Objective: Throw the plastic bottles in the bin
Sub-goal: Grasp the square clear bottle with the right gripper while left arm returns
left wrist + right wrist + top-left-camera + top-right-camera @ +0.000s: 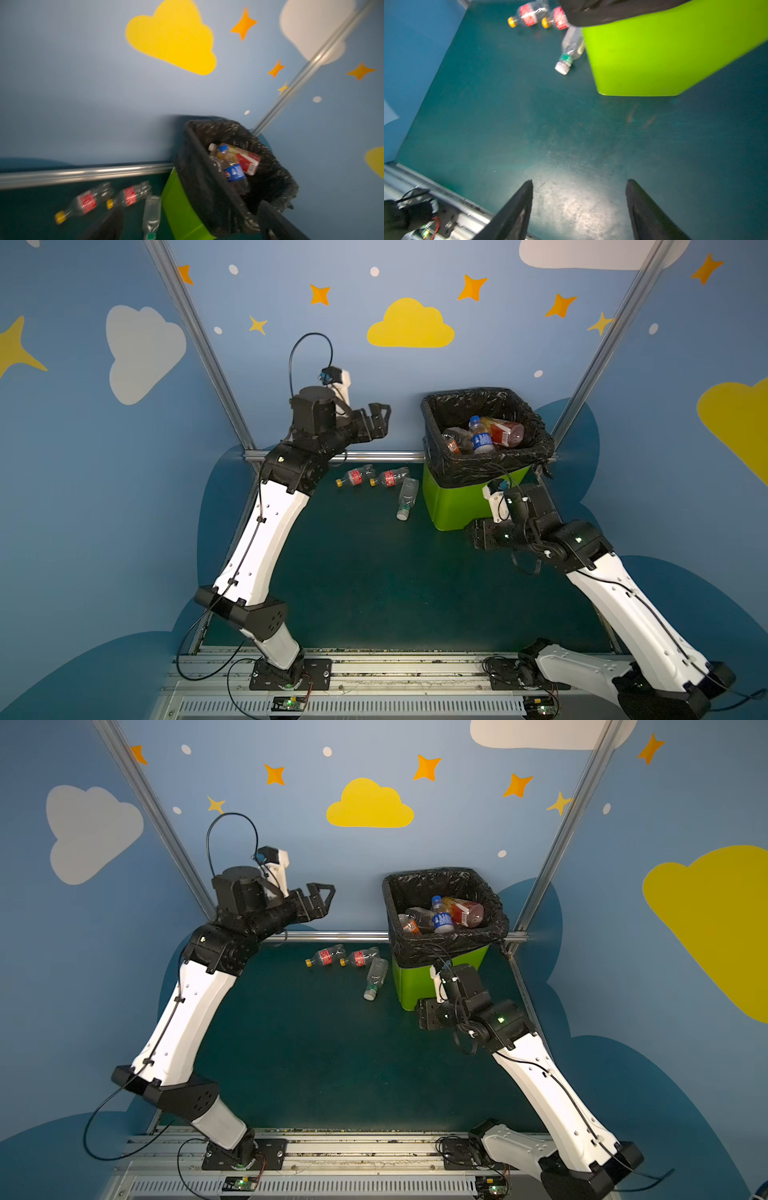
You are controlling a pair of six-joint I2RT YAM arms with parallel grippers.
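left hand [383, 421] spread (raised) | right hand [580, 181] spread | bottles [481, 437] in bin [453, 502]

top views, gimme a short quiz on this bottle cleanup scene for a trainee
1. How many plastic bottles lie on the green mat outside the bin?
2. True or false: the left gripper is clamped on a bottle.
3. The clear bottle without a red label has which cap? A yellow; B white; C blue.
Key: 1 three; 2 false, it is open and empty; 3 B.
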